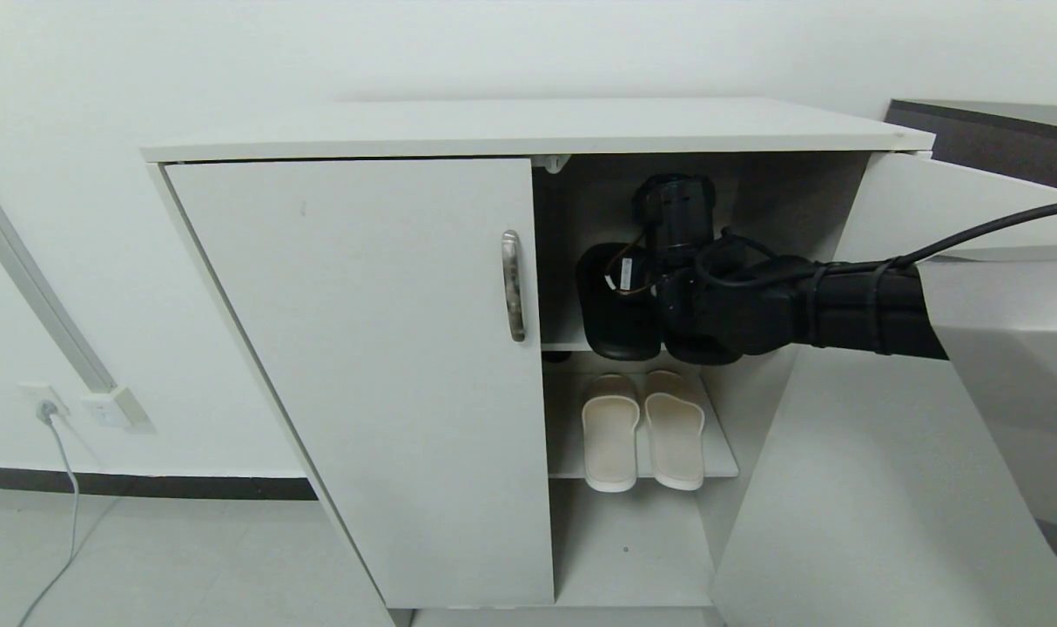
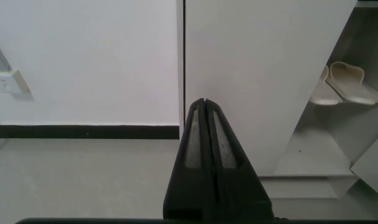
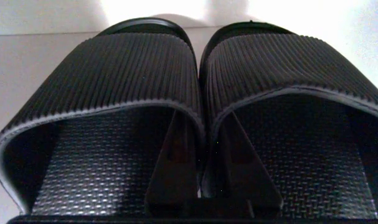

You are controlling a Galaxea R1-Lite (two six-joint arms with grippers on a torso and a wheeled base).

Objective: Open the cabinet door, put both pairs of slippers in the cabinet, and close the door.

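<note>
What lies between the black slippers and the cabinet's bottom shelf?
In the head view, the white slippers, side by side on the middle shelf, sit between the black slippers above and the bottom shelf below.

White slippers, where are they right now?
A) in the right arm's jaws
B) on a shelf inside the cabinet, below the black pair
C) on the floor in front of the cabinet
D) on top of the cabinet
B: the white slippers lie side by side on a shelf in the open half of the cabinet, under the black slippers.
</note>
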